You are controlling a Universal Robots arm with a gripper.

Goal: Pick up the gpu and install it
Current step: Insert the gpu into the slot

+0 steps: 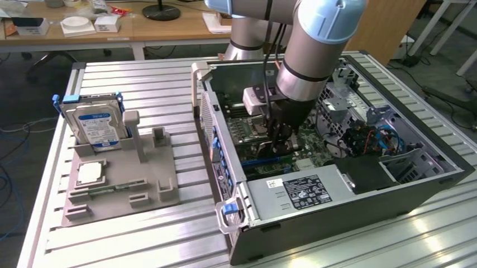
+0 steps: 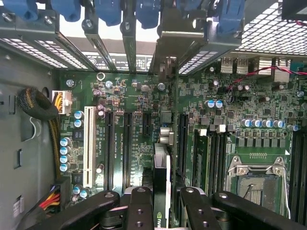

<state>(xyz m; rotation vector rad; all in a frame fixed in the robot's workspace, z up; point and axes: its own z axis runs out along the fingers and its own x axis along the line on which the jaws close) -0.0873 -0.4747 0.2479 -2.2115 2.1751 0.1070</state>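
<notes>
An aluminium-slat table (image 1: 149, 234) carries everything; on it an open computer case (image 1: 335, 223) lies on its side, towards the exterior view's right; the robot arm (image 1: 313, 50) comes down from above into the case's open bay.

Inside the case a grey power supply (image 1: 298, 192) with a label sits at the near end; the green motherboard (image 2: 139, 96) covers the floor of the bay, with a sleeved cable bundle (image 2: 43, 110) running along one side wall.

On the exterior view's left, well apart from the case, a grey holder (image 1: 149, 184) rests on the table; a hard drive (image 1: 97, 125) with a blue-and-white label stands upright at its far end; a square processor chip (image 1: 91, 172) and a narrow green memory stick (image 1: 111, 187) lie flat in its nearer recesses.

The gripper (image 2: 165, 201) hangs low over the motherboard, its fingers (image 2: 139, 206) clamped on either side of the gpu (image 2: 161, 167); the card shows edge-on as a slim strip, upright between two long black expansion slots (image 2: 127, 143); whether its lower edge sits in a slot I cannot tell.

A white expansion slot (image 2: 89, 143) lies further off beside the black ones; the empty processor socket (image 2: 254, 177) sits on the other side of the card; blue latches (image 2: 110, 9) line the case's rear slot openings.
</notes>
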